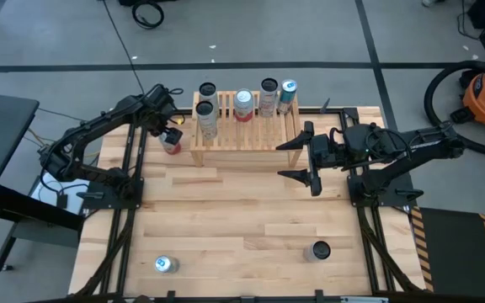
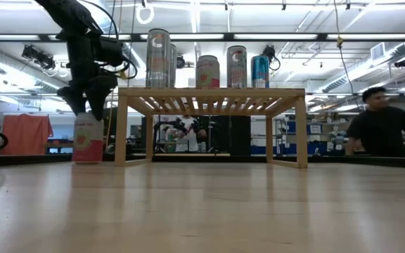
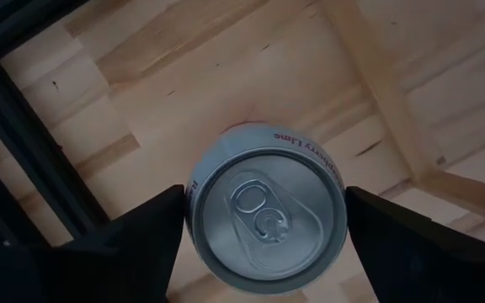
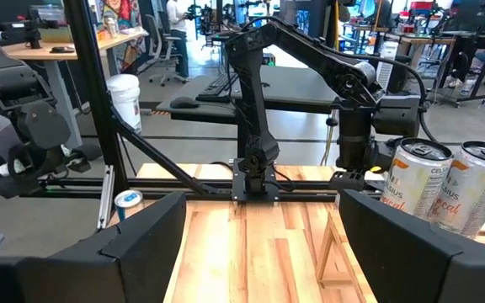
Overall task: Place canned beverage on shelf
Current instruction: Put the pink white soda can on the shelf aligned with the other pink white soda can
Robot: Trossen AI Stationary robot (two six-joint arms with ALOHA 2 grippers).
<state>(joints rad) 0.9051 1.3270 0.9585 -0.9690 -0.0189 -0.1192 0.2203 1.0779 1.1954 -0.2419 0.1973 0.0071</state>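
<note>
Raspberry Lime can (image 3: 268, 219) is standing upright on table (image 1: 226, 227) just beside shelf (image 1: 242, 135), directly below left gripper (image 3: 263, 227); fingers are closed on it, clamping both sides. Right gripper (image 1: 303, 158) is waiting released, farther off.

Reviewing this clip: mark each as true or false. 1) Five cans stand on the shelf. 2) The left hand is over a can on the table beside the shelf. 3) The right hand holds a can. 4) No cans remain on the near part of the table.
1) True: five cans stand on the shelf.
2) True: the left hand grips the pink can standing on the table by the shelf's end, fingers against both its sides.
3) False: the right hand is open and empty, in front of the shelf.
4) False: a blue can and a dark can wait there.
</note>
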